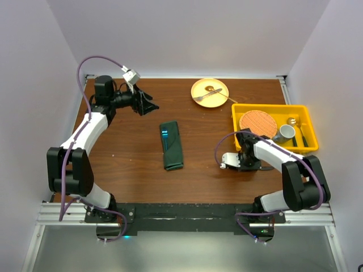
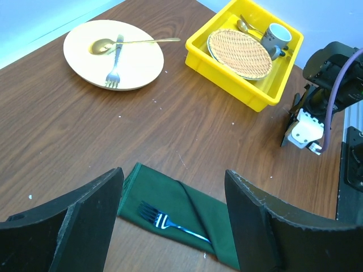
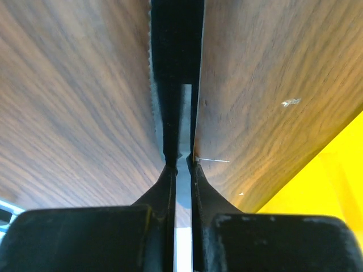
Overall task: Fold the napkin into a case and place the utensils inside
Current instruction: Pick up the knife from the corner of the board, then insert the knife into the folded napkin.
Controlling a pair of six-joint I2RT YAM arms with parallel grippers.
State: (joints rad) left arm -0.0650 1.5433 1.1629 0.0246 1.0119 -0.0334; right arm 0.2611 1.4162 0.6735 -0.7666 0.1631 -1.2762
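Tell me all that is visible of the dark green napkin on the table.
The dark green napkin is a soft, plain cloth, folded into a narrow long pouch. It lies flat near the middle of the brown wooden table, its long side running from the near edge toward the far one, slightly slanted. One diagonal fold crosses it. A bright-blue fork is tucked under that fold, its tines showing at the far end. Nothing else touches it.

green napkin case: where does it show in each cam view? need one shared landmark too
Top external: napkin case lies mid-table.
Left wrist: bottom centre, blue fork on it.
Right wrist: not in view.
Shared landmark: yellow bin, toward the right in all three views.
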